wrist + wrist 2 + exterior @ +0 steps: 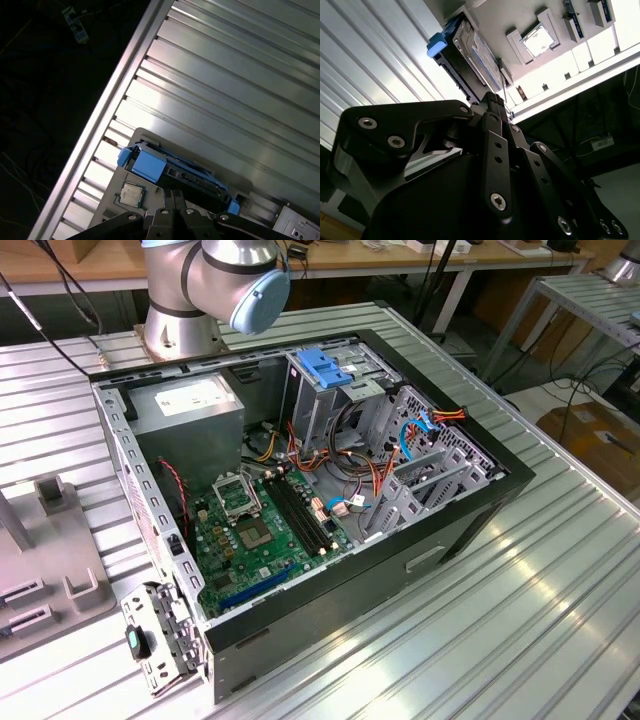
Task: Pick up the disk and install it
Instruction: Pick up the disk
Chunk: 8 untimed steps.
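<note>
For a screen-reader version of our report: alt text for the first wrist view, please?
A hard drive with blue side rails sits in a grey tray on the ribbed metal table, the black tool close to it.

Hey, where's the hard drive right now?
In the first wrist view the disk sits in a grey holder on the ribbed metal table, near the table's edge, just ahead of the gripper.

The arm [215, 280] is running off the exterior view's top edge. In the second wrist view the end effector [493, 100] is blocking the near end of the disk [475, 60], and I'm not making out whether they touch.
</note>
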Available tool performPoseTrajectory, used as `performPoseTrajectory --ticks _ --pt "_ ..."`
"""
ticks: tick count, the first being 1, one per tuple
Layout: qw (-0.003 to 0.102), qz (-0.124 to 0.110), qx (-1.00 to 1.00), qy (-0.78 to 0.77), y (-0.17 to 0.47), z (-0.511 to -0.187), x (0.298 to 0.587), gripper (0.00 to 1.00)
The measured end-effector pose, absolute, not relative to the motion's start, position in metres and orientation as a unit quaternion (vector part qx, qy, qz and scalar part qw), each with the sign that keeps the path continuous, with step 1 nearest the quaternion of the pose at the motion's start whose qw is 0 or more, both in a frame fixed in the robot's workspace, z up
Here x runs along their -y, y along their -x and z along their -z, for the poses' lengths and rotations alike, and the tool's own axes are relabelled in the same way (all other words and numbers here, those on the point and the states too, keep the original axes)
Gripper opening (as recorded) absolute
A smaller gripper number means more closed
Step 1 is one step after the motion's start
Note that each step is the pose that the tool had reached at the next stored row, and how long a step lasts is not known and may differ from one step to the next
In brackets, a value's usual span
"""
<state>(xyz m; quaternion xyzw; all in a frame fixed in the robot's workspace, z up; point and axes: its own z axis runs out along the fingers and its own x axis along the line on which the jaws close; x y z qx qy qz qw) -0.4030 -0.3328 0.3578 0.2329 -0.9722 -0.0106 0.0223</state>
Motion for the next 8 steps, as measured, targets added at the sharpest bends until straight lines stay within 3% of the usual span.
performPoseTrajectory --ticks 8 --pt "0.022 0.01 0.97 -0.241 0.403 -0.3578 0.3328 0.11"
